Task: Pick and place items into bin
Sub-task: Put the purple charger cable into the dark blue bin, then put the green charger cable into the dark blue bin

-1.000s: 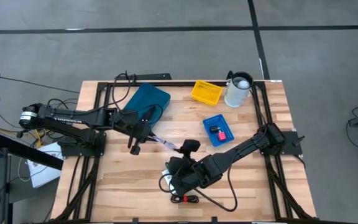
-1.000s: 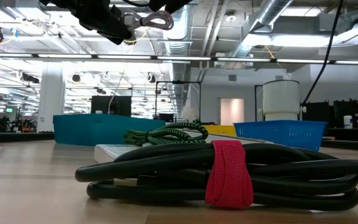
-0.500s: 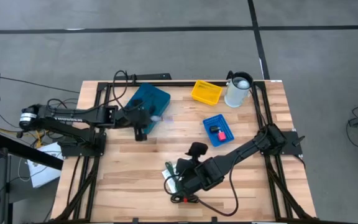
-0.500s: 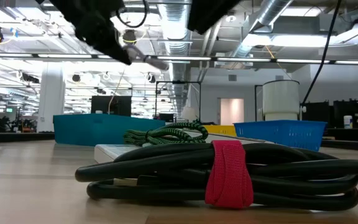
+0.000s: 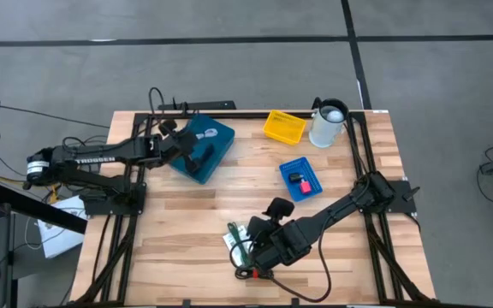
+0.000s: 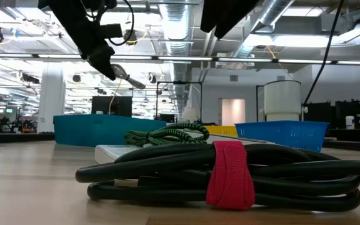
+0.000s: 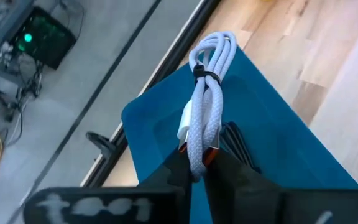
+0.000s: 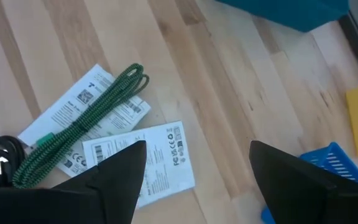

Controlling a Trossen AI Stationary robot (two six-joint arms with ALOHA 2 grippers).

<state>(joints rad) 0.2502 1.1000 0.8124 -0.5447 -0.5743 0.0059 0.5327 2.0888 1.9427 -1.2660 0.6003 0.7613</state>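
Observation:
My left gripper (image 7: 196, 169) is shut on a coiled white braided cable (image 7: 207, 93) and hangs over the teal bin (image 7: 272, 143), which stands near the table's far left (image 5: 205, 147). The low view shows this gripper (image 6: 107, 61) high above the table. My right gripper (image 8: 194, 180) is open above the near middle of the table (image 5: 257, 246), over two white printed cards (image 8: 151, 158). A green braided cord (image 8: 86, 118) lies across one card. A black cord coil with a red strap (image 6: 230, 175) rests on the wood next to them. My left gripper pinches the white cable bundle between its two fingers at one end of the coil (image 7: 199, 152), beside an orange-tipped plug. The rest of the bundle sticks out ahead of the fingers, its tied loop end (image 7: 219, 46) farthest out. It is lifted clear, over the teal bin.
A yellow bin (image 5: 284, 127) and a white jug (image 5: 328, 122) stand at the far edge. A blue bin (image 5: 300, 179) right of centre holds a red-pink piece (image 5: 303, 182). Bare wood lies between the teal bin and the cards.
My left gripper has carried the white cable from the table's middle toward the far left, and now hangs over the teal bin with the cable still in its fingers. My right gripper has shifted slightly toward the right, staying open above the cards.

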